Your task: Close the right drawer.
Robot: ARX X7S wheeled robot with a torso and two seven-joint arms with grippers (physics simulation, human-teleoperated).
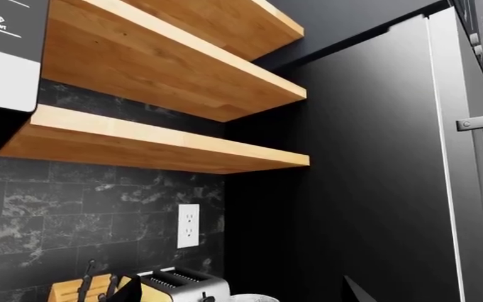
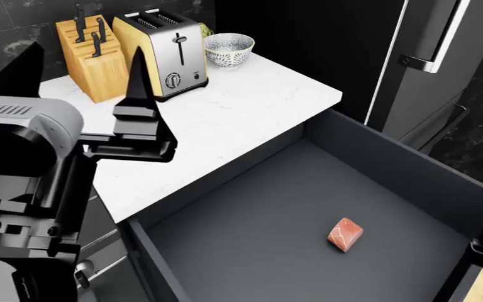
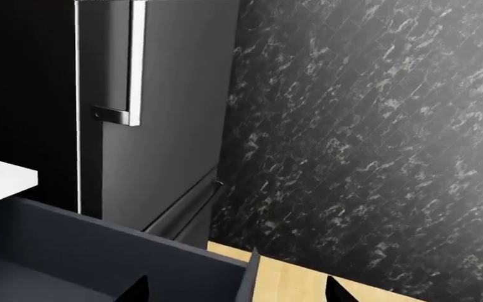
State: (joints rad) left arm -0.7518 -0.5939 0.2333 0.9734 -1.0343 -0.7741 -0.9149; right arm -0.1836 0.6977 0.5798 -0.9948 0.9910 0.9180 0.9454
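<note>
Hovering raised over the counter (image 2: pixel 250 107), left gripper (image 2: pixel 141 88) open; right drawer (image 2: pixel 309 207) gapes open.

Right drawer (image 2: pixel 309 207): front panel and handle out of frame at 6 o'clock in head view; only the open interior and side walls show. In right wrist view just one corner (image 3: pixel 224 267) shows, the rest cut at 7 o'clock.

Left gripper (image 2: pixel 141 94): both dark fingers visible, standing apart; jaws open.

Right gripper (image 3: pixel 233 292): only two fingertips poke in at 6 o'clock; a sliver of the arm sits at 4 o'clock in head view.

Knife block (image 1: pixel 82 290) and toaster (image 1: pixel 178 286): cut off at 7 o'clock in left wrist view.

Microwave panel (image 1: pixel 2 25): cropped at 10 o'clock, label text barely legible.

Fridge (image 2: pixel 443 63): top cut off at 1 o'clock.
</note>
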